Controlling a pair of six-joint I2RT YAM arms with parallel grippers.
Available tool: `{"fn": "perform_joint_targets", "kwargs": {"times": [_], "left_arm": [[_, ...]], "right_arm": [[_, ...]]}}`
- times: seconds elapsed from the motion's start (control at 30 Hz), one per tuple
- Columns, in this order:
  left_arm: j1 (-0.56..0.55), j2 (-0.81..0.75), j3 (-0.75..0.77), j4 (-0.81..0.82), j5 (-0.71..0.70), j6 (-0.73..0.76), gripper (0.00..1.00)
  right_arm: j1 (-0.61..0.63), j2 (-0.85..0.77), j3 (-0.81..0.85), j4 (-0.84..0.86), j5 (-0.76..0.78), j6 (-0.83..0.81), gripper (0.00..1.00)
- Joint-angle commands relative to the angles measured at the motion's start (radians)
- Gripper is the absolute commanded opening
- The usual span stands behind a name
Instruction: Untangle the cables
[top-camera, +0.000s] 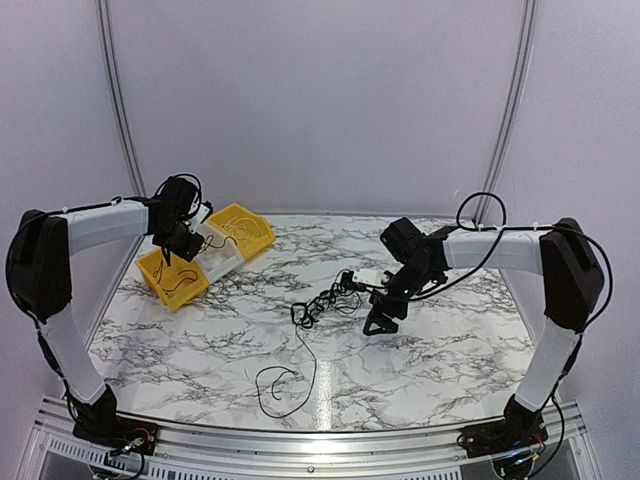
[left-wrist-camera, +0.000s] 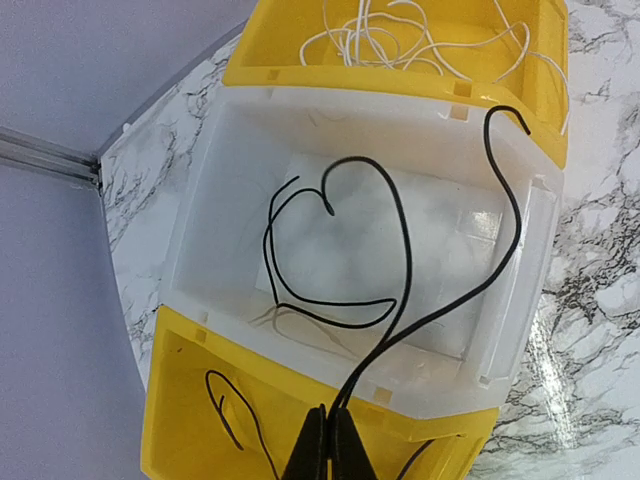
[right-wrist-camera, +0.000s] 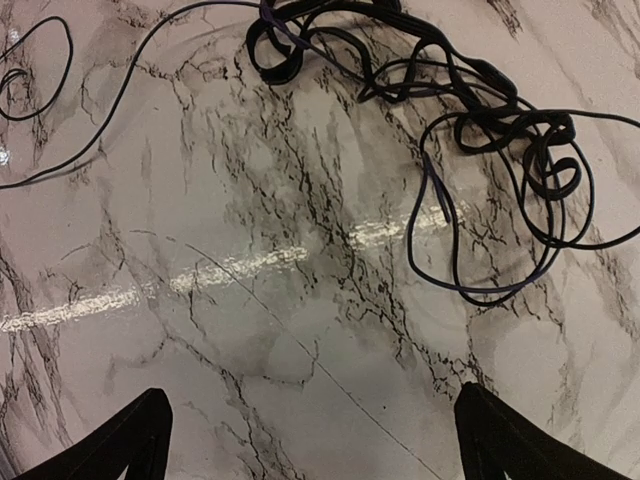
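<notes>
near the front edge of the table (top-camera: 180, 350) a loose strand (top-camera: 314, 365) trails from the cables (top-camera: 322, 300), which lie clumped mid-table. the right gripper (right-wrist-camera: 312, 440) hovers over bare marble with jaws spread wide, the clump just beyond its fingertips and open room on every side. far left, the left gripper (left-wrist-camera: 330, 448) has its jaws pressed together, pinching a black wire (left-wrist-camera: 409, 262) that curls over the white bin (left-wrist-camera: 230, 180) between two yellow bins (left-wrist-camera: 190, 400).
</notes>
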Motion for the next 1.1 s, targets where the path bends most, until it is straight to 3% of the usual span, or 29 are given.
{"fn": "perform_joint_targets", "kwargs": {"times": [0.0,0.37,0.6,0.67,0.73,0.8,0.93,1.07], "left_arm": [[0.011,-0.097,-0.028,0.017,0.022,-0.019,0.00],[0.021,-0.091,-0.048,0.026,0.020,-0.028,0.00],[0.022,0.059,0.088,-0.015,0.029,-0.076,0.00],[0.022,0.096,0.120,-0.015,0.043,-0.099,0.07],[0.023,0.122,0.146,-0.015,0.033,-0.135,0.26],[0.021,0.115,0.154,-0.010,0.025,-0.171,0.36],[0.010,0.049,0.124,0.010,-0.007,-0.182,0.43],[-0.091,-0.084,0.068,0.041,-0.054,-0.133,0.44]], "right_arm": [[0.004,0.016,0.040,-0.009,-0.007,-0.004,0.99],[0.007,0.020,0.044,-0.014,-0.009,-0.002,0.99],[0.008,0.010,0.044,-0.015,-0.007,-0.001,0.99],[0.009,0.005,0.042,-0.013,-0.006,-0.001,0.98],[0.009,0.003,0.043,-0.012,-0.005,-0.003,0.99],[0.009,-0.004,0.044,-0.007,0.005,-0.003,0.99],[-0.014,-0.044,0.047,0.024,0.036,0.021,0.99],[-0.084,-0.095,0.096,0.081,0.043,0.091,0.99]]}}
